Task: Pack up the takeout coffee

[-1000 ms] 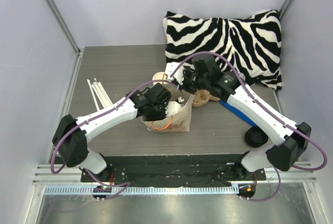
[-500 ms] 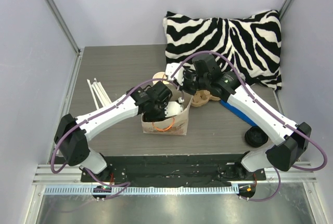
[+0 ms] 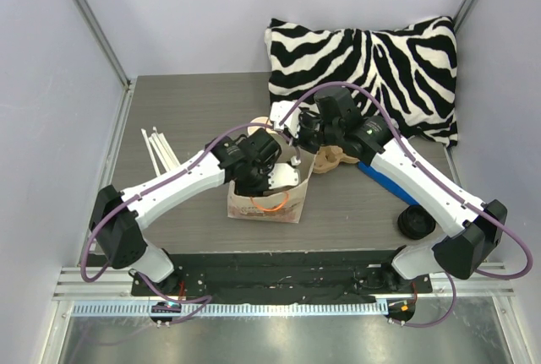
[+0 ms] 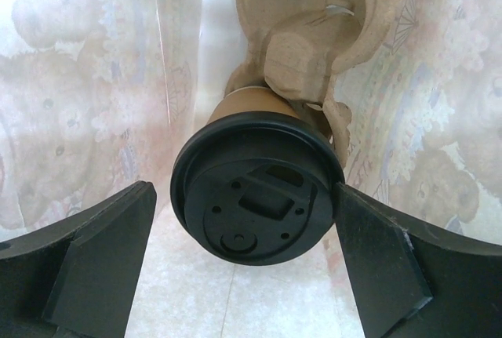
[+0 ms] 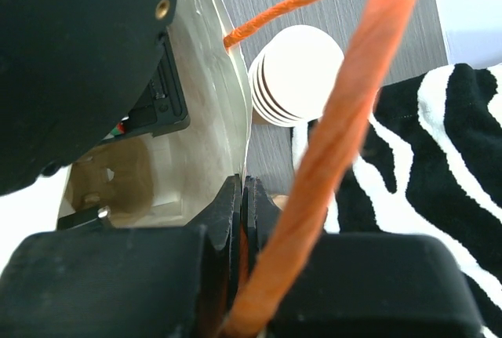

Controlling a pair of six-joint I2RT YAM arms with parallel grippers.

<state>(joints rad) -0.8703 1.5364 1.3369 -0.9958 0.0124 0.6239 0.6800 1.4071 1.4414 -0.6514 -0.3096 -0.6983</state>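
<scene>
Since half a second ago, the mouth of the paper bag point(image 3: 267, 205) has been drawn slightly wider on the surface point(image 3: 194, 102). Inside it, the takeout coffee point(image 4: 255, 197) is stood lid-up between the parted fingers of the left end effector point(image 4: 243, 201), ungripped. Farther back, the bag rim and orange handle point(image 5: 345, 103) are pinched by the fully closed right end effector point(image 5: 241, 197).

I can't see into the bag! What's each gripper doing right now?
Left gripper: open, fingers either side of the coffee cup.
Right gripper: closed on the paper bag's edge.
</scene>
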